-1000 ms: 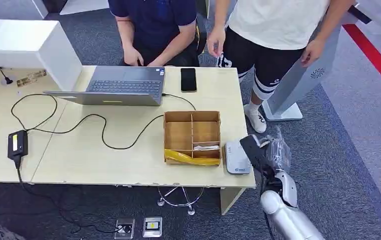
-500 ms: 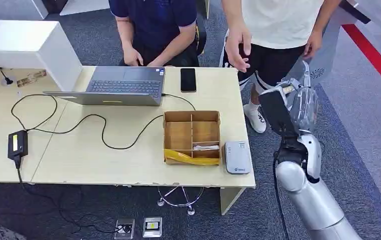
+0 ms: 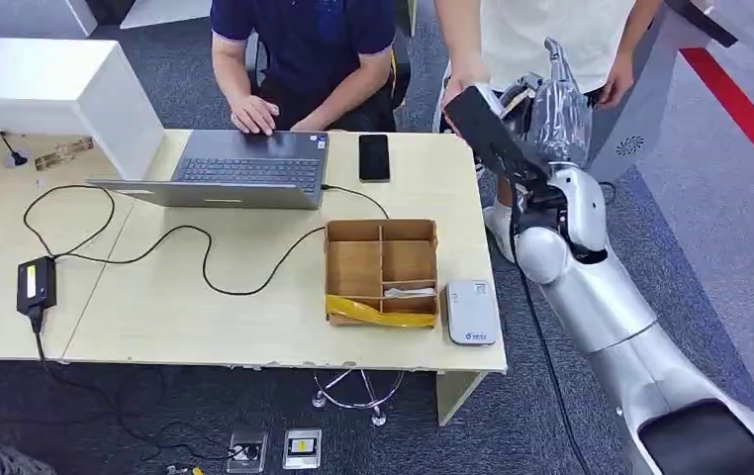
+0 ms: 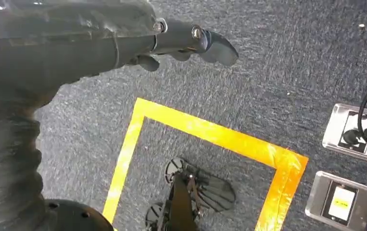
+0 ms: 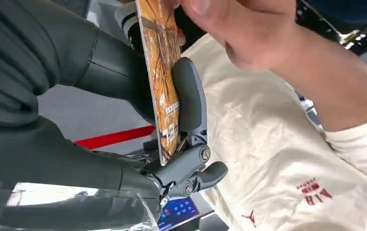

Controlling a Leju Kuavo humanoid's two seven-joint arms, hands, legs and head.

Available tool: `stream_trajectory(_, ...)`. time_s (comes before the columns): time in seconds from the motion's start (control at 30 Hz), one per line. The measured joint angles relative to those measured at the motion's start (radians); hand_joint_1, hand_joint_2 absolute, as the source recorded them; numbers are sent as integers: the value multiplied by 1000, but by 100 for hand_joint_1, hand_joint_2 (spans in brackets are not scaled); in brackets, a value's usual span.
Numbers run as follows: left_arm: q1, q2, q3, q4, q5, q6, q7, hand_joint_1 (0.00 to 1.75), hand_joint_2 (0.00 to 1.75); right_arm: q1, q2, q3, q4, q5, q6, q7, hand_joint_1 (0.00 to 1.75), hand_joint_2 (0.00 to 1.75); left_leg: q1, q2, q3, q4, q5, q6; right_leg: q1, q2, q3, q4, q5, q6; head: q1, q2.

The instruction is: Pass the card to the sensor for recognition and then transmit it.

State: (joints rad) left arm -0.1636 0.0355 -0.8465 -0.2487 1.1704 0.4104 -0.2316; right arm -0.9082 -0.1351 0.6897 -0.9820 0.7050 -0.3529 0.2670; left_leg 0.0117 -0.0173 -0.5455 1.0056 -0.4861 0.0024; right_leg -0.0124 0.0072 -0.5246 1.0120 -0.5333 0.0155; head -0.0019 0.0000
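An orange patterned card stands on edge, pinched between the thumb and dark fingers of my right hand. A standing person's hand grips the same card at its far end. My right hand is raised high past the table's far right corner, in front of that person in a cream shirt, whose hand meets it. The white card sensor lies on the table near the front right corner, well below and apart from the hand. My left hand hangs over the carpet, fingers extended, holding nothing.
A cardboard divider box sits just left of the sensor. A laptop, a black phone and a cabled power adapter lie on the table. A seated person in dark blue works at the laptop.
My right arm has swung up from beside the table's front right corner to the standing person. That person's hand has come to the card and grips it.
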Motion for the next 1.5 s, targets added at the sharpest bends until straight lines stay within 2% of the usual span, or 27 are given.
stream_trajectory(0.27, 16, -1, 0, 0, 15, 9, 0, 0, 175, -54, 31, 56, 186, -8, -27, 27, 175, 175, 0, -1, -1, 0, 0, 0, 0, 0, -1, 0, 0, 0, 0, 0)
stream_trajectory(0.3, 18, -1, 0, 0, 15, 9, 0, 0, 175, -57, 31, 61, 201, -8, -33, 28, 24, 175, 0, -1, -1, 0, 0, 0, 0, 0, -1, 0, 0, 0, 0, 0)
stream_trajectory(0.33, 20, -1, 0, 0, 15, 9, 0, 0, 175, -60, 31, 66, 214, -8, -37, 29, 24, 175, 0, -1, -1, 0, 0, 0, 0, 0, -1, 0, 0, 0, 0, 0)
stream_trajectory(0.37, 21, -1, 0, 0, 16, 9, 0, 0, 175, -62, 31, 69, 225, -8, -38, 31, 0, 175, 0, -1, -1, 0, 0, 0, 0, 0, -1, 0, 0, 0, 0, 0)
stream_trajectory(0.57, 22, -1, 0, 0, 18, 7, -1, 0, 175, -64, 30, 87, 264, -14, -73, 53, 0, 175, 0, 0, 0, 0, 0, 0, 0, 0, -1, 0, 0, 0, 0, 0)
stream_trajectory(0.6, 22, -1, 0, 0, 18, 8, -1, 0, 175, -64, 29, 89, 266, -17, -84, 53, 0, 0, 0, 0, 0, 0, 0, 0, 0, 0, -1, 0, 0, 0, 0, 0)
stream_trajectory(0.67, 22, -1, 0, 0, 19, 8, -1, 0, 175, -64, 26, 94, 268, -20, -98, 51, 0, 0, 0, 0, 0, 0, 0, 0, 0, 0, -1, 0, 0, 0, 0, 0)
stream_trajectory(0.7, 23, -1, 0, 0, 19, 8, -1, 0, 175, -63, 20, 97, 268, -20, -111, 49, 0, 175, 0, 0, 0, 0, 0, 0, 0, 0, -1, 0, 0, 0, -1, 0)
stream_trajectory(0.8, 26, -1, 0, 0, 23, 8, -10, 0, 175, -52, 2, 98, 250, -16, -146, 48, 0, 175, 0, 0, 0, 1, 0, 0, 0, 0, -1, 0, 0, 0, 0, 0)
stream_trajectory(0.9, 31, -1, 0, 0, 34, 8, -21, 0, 175, -17, -34, 98, 185, -7, -148, 68, 0, 175, 0, 0, 0, 1, 0, 0, 0, 0, -1, 0, 0, 0, 0, 0)
stream_trajectory(1.17, 52, 1, 0, 0, 54, 9, -34, 0, 175, 135, -150, 71, -97, -21, -209, 103, 0, 175, 0, 0, 0, 1, 0, 0, 0, 0, -1, -1, 0, 0, 0, 0)
stream_trajectory(1.5, 58, 5, 3, 1, 73, 8, -53, 0, 175, 367, -255, -21, -440, -51, -302, 81, 0, 175, 0, 0, 1, 0, 0, 0, 0, 0, -1, -1, 0, 0, 0, 0)
